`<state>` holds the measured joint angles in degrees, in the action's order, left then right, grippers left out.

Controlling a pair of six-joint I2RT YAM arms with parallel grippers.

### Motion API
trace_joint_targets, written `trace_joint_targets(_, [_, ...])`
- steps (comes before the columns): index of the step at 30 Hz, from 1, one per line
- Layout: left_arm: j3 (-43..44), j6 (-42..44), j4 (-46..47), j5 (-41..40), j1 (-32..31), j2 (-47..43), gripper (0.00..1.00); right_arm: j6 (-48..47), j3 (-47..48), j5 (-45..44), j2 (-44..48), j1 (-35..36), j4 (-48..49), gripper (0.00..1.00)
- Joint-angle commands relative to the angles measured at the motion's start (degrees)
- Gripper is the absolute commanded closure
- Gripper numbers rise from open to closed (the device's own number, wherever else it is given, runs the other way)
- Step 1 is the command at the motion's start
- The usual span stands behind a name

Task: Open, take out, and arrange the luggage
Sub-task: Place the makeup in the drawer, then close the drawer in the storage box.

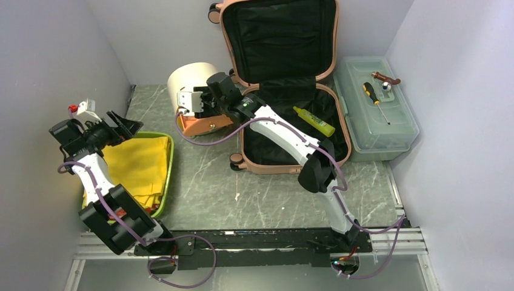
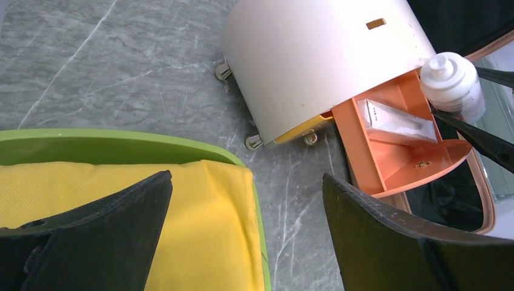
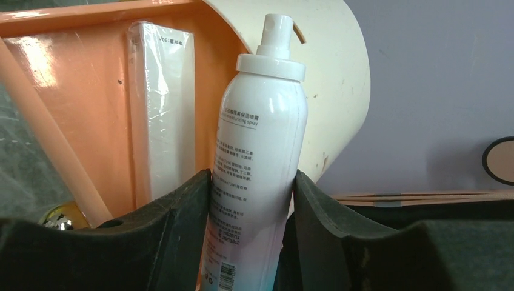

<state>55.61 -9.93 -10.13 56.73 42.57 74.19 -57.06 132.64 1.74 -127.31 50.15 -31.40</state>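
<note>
The salmon-pink luggage (image 1: 273, 170) lies open at the back of the table, its lid propped upright and the black lining showing. A yellow-green tube (image 1: 314, 121) rests inside the lower half. My right gripper (image 3: 251, 188) is shut on a white spray bottle (image 3: 257, 145), held upright over the open orange drawer (image 3: 73, 73) of the cream half-round box (image 1: 191, 76). The bottle (image 2: 451, 85) also shows in the left wrist view, above the drawer (image 2: 400, 157). My left gripper (image 2: 245, 176) hangs open and holds nothing, over the back edge of a yellow cloth (image 2: 151, 230).
The yellow cloth lies in a green tray (image 1: 170, 157) at the left. A wrapped white box (image 3: 160, 103) sits in the orange drawer. A translucent toolbox (image 1: 376, 127) with a screwdriver (image 1: 376, 100) on its lid stands to the right of the luggage, against the wall.
</note>
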Motion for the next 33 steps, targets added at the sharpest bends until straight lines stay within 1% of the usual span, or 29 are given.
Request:
trace_joint_targets(1, [0.0, 0.3, 1.9, 1.8, 0.4, -1.5, 0.01, -0.8, 0.2, 1.1, 1.2, 0.3, 2.8, 0.44])
trace_joint_targets(6, [0.0, 0.2, 2.0, 1.8, 0.4, -1.5, 0.01, -0.7, -0.3, 1.4, 1.8, 0.3, 2.1, 0.33])
trace_joint_targets(12, [0.0, -0.1, 2.0, 1.9, 0.6, -1.6, 0.0, -0.4, -0.4, 1.8, 2.3, 0.3, 1.6, 0.33])
trace_joint_targets(17, [0.2, -0.1, 1.9, 2.0, 0.6, -1.7, 0.01, -0.2, -0.3, -0.4, 2.4, 0.3, 3.1, 0.35])
trace_joint_targets(21, [0.2, -0.3, 1.9, 2.0, 0.7, -1.5, 0.01, -0.5, 1.8, -1.6, 3.6, 0.4, 1.2, 0.3])
trace_joint_targets(25, [0.1, -0.5, 2.2, 2.1, 0.6, -1.3, 0.01, 0.2, 3.2, -4.3, 6.2, 0.3, -0.2, 0.29])
trace_joint_targets(29, [0.1, -0.5, 2.2, 2.1, 0.7, -1.4, 0.01, 1.5, 4.8, -5.3, 8.6, 0.4, -3.8, 0.26])
trace_joint_targets(33, [0.1, -0.5, 2.1, 2.2, 0.7, -1.6, 0.0, 3.0, 5.9, -4.4, 11.3, 0.4, -10.5, 0.24])
